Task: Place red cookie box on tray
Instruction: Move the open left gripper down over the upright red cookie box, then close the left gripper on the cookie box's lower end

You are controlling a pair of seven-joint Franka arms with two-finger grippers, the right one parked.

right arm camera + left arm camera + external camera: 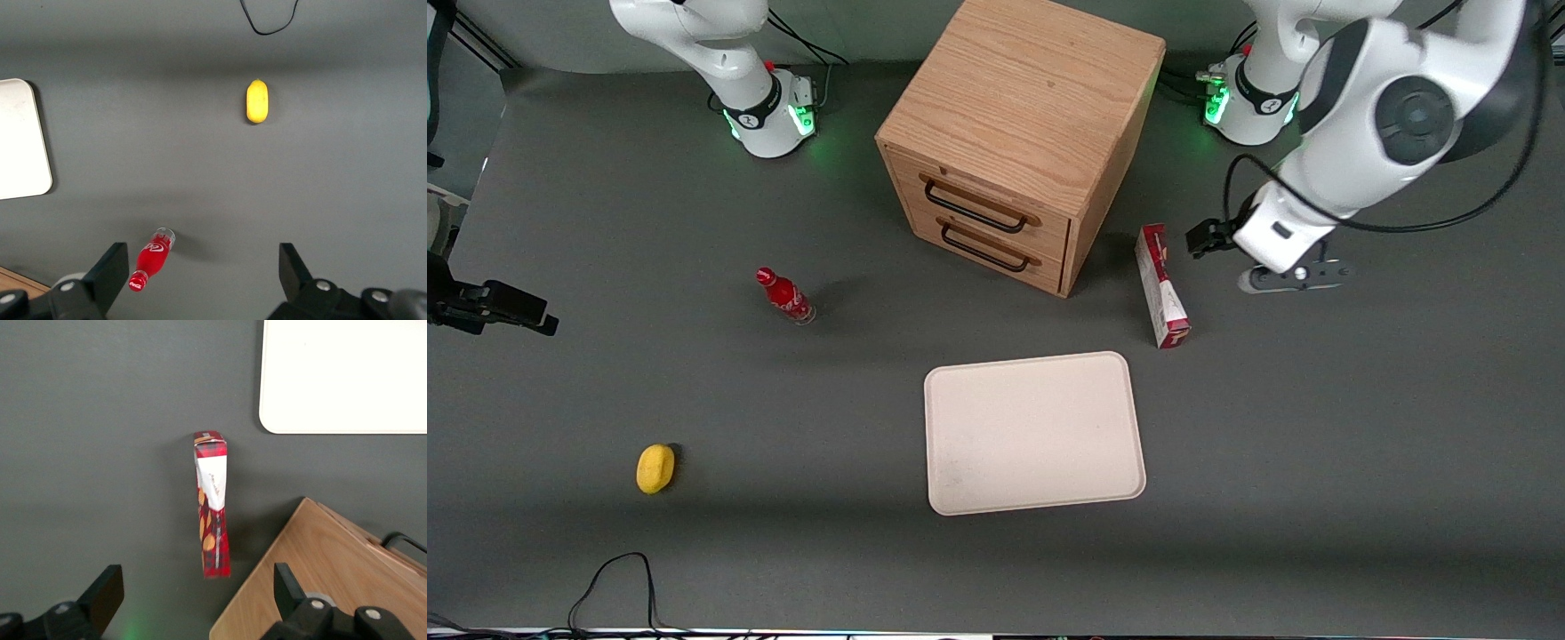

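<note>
Probably a lab: bolted robot bases (769, 116), grey tabletop (1316, 444).

The tray (347, 380) is cut off by the wrist picture's edges, and only a corner of the wooden cabinet (313, 580) is seen there. The gripper (193, 593) is shown only as two spread fingertips; in the front view's right part it is only partly hidden under the arm. The print on the red cookie box (212, 520) is too small to be read.

Light oak wooden two-drawer cabinet (1014, 133) with dark handles; small red bottle (784, 296) standing nearer the camera; yellow lemon-like object (655, 468) nearest.
</note>
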